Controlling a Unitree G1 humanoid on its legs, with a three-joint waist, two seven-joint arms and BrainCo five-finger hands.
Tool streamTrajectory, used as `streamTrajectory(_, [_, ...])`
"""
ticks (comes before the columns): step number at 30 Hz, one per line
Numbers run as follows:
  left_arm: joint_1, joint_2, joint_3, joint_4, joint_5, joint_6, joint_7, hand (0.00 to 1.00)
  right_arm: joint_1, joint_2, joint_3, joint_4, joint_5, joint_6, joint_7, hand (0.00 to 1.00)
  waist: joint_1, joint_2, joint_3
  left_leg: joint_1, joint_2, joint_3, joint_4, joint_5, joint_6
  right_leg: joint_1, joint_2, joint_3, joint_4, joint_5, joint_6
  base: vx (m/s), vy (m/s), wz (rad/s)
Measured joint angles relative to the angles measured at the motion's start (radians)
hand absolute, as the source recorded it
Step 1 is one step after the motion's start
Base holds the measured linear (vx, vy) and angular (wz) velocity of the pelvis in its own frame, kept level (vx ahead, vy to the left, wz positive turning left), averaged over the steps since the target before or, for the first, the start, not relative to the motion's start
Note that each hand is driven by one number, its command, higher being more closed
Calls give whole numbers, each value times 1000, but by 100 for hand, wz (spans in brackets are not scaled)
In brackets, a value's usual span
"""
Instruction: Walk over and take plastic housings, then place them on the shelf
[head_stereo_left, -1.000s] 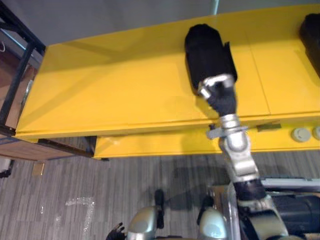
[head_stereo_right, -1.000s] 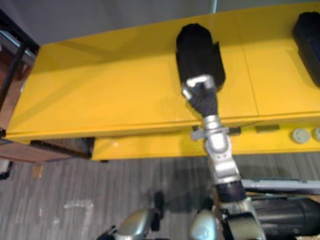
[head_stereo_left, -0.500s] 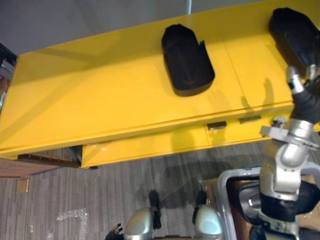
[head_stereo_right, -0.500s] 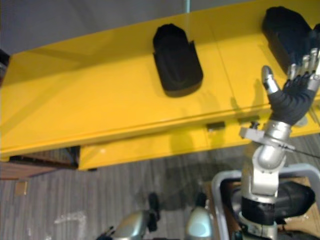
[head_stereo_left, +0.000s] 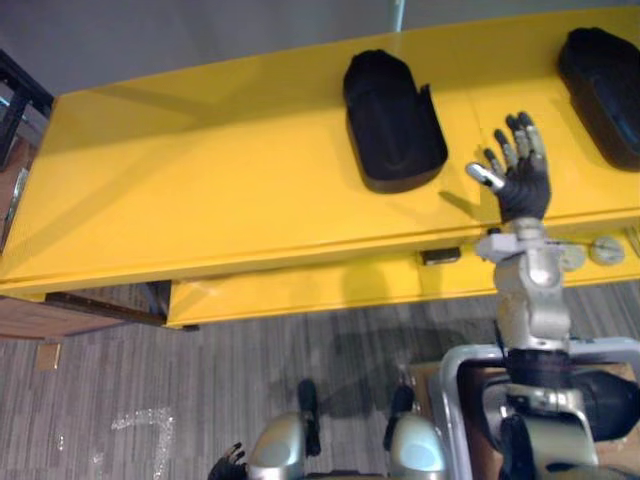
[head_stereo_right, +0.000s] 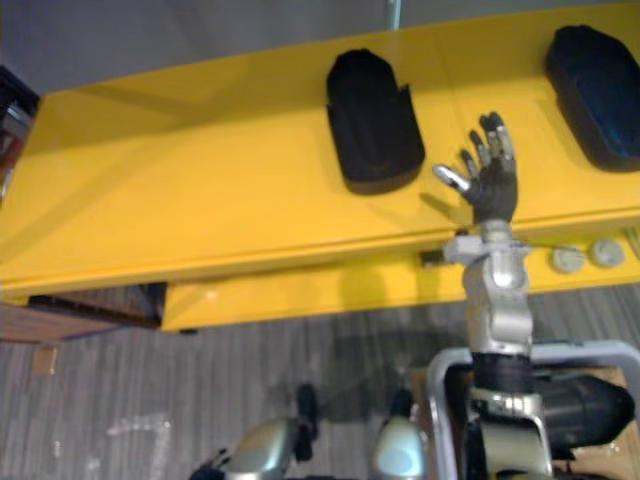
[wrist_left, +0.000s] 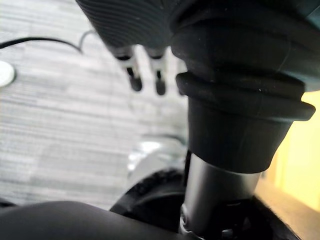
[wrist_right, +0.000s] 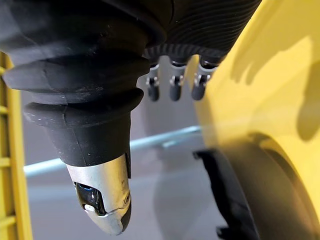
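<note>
Two black plastic housings lie on the yellow shelf (head_stereo_left: 200, 180): one in the middle (head_stereo_left: 395, 120), one at the far right (head_stereo_left: 605, 90). My right hand (head_stereo_left: 522, 185) hovers over the shelf's front part, just right of the middle housing and apart from it, open with its fingers spread and nothing in it. In the right wrist view its straight fingers (wrist_right: 172, 82) point along the shelf past a housing's dark edge (wrist_right: 235, 200). My left hand (wrist_left: 134, 80) hangs low over the floor, fingers straight and empty.
A lower yellow ledge (head_stereo_left: 300, 290) juts out under the shelf, with two grey discs (head_stereo_left: 590, 253) on it at the right. A grey tubular cart frame (head_stereo_left: 455, 365) stands at the bottom right with a dark thing (head_stereo_left: 610, 395) inside. A dark rack (head_stereo_left: 15, 95) stands at the left.
A second ago my right hand lay on the middle housing. It has let go, swung away to the right, and now stands open beside the housing. The camera has also shifted.
</note>
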Motion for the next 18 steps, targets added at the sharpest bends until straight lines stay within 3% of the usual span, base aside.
streamTrajectory(18, [0,-3,17,-10,1,28,-7,0,-76,-22,48,111,-18,87,92,0,2,0,0,1,-8,-18,-1,11,4,-3,-18,-17,25,-9,0,-4,1,2])
